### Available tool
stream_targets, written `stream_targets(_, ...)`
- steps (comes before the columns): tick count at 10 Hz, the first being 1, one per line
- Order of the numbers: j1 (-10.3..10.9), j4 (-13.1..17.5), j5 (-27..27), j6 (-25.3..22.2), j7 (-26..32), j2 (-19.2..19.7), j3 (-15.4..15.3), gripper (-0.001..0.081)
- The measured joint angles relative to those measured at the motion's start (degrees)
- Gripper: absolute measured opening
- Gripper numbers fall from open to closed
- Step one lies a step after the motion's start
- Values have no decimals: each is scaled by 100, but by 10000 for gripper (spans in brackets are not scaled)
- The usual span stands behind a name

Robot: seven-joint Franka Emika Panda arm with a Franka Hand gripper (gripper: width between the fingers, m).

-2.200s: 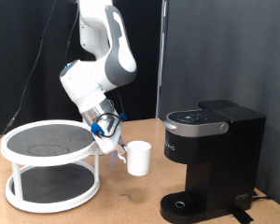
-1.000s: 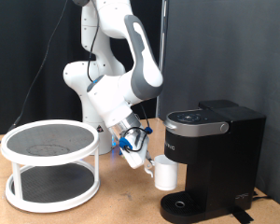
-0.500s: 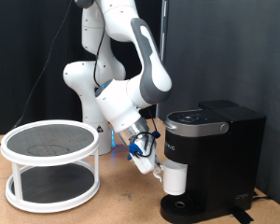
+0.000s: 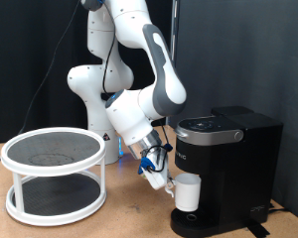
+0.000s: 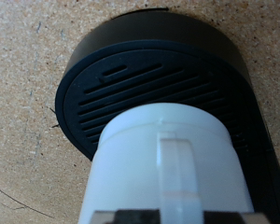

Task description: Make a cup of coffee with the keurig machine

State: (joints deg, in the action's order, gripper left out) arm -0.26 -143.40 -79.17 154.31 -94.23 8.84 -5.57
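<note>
The white cup [image 4: 188, 193] hangs just above the round drip tray [image 4: 193, 220] of the black keurig machine [image 4: 223, 169], under its overhanging head. My gripper [image 4: 167, 185] holds the cup by its handle side, from the exterior view's left. In the wrist view the cup [image 5: 168, 163] fills the lower middle with its handle facing the camera, and the slotted drip tray [image 5: 131, 84] lies right behind it. The machine's lid is down.
A white two-tier round rack [image 4: 54, 174] with dark mesh shelves stands on the wooden table [image 4: 129, 218] at the exterior view's left. A black curtain hangs behind. The robot's base [image 4: 94, 94] stands behind the rack.
My gripper has carried the cup from beside the rack to the right and down, to under the machine's head, just above the drip tray.
</note>
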Motion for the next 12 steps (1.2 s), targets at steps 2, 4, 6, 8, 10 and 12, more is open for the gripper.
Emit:
stream_targets(2,0,64,-273,54,272,57,-1,4)
stream_targets(4,0,110,-517,71,490,62,-1,4)
stream_targets(6,-1,138,-532,71,495,71,-1,4)
stream_targets(8,-1,158,-531,71,490,105,-1,70)
stream_targets(10,-9,168,-501,43,462,138,11,403)
stream_targets(12,-60,129,-436,-75,476,118,52,604)
